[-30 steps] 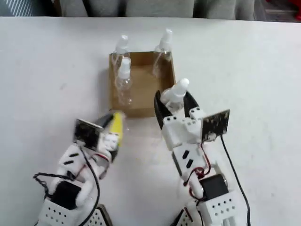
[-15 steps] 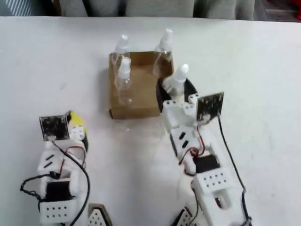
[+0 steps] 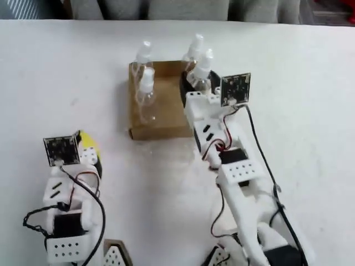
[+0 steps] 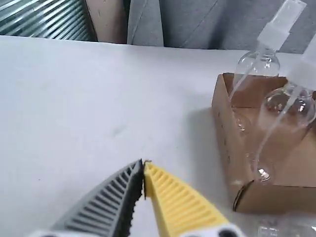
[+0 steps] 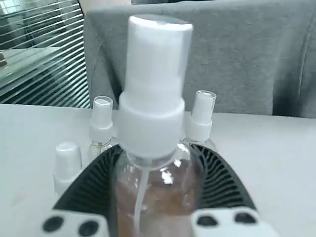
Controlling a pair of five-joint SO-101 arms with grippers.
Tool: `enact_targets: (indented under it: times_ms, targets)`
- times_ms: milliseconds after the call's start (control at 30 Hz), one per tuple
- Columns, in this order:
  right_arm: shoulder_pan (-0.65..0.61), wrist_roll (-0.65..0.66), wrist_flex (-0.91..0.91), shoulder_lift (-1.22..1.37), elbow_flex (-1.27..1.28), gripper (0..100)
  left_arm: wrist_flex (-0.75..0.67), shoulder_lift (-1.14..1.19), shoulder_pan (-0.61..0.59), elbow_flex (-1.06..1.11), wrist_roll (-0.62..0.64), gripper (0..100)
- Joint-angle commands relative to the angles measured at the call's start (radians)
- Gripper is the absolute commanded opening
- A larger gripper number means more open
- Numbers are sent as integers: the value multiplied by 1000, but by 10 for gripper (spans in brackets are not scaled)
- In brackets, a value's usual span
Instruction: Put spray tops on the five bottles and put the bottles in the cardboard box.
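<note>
Right pincer [image 3: 195,91] is closed on the upright spray-topped bottle [image 3: 204,62], held over the right edge of the cardboard box [image 3: 158,132], long axis vertical, with bare box floor judged to lie just below and inward.

Cardboard box [image 3: 166,119] upper centre; inside: far-left bottle [image 3: 143,58], far-right bottle [image 3: 194,47], 3rd bottle [image 3: 146,88] before far-left one; 4th bottle [image 3: 203,65] in right gripper [image 3: 196,87] over box's right side; left gripper [image 3: 87,145] lower left.

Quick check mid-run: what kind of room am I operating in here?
Most likely an office or meeting room rather than a factory floor: a plain white table, grey upholstered seat backs behind it, and slatted window blinds beyond.
</note>
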Motion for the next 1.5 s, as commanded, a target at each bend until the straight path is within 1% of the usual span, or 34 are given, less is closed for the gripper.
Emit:
enact_targets:
  times_ms: [0, 133, 467, 600, 767, 1067, 1467]
  targets:
    - [8, 9, -119, 74, -61, 15, -26, -16, -18, -2, -11, 22]
    - [10, 9, -157, 182, -97, 15, -26, -15, -18, -2, -11, 22]
    - [25, 5, -162, 401, -229, 15, -26, -15, -18, -2, -11, 22]
    - [25, 5, -168, 444, -247, 15, -26, -15, -18, -2, -11, 22]
    - [25, 6, -308, 507, -242, 15, -26, -15, -18, -2, -11, 22]
    - [27, 14, -418, 618, -247, 15, -26, -15, -19, -2, -11, 22]
    - [59, 14, -421, 707, -324, 15, -28, -15, -19, -2, -11, 22]
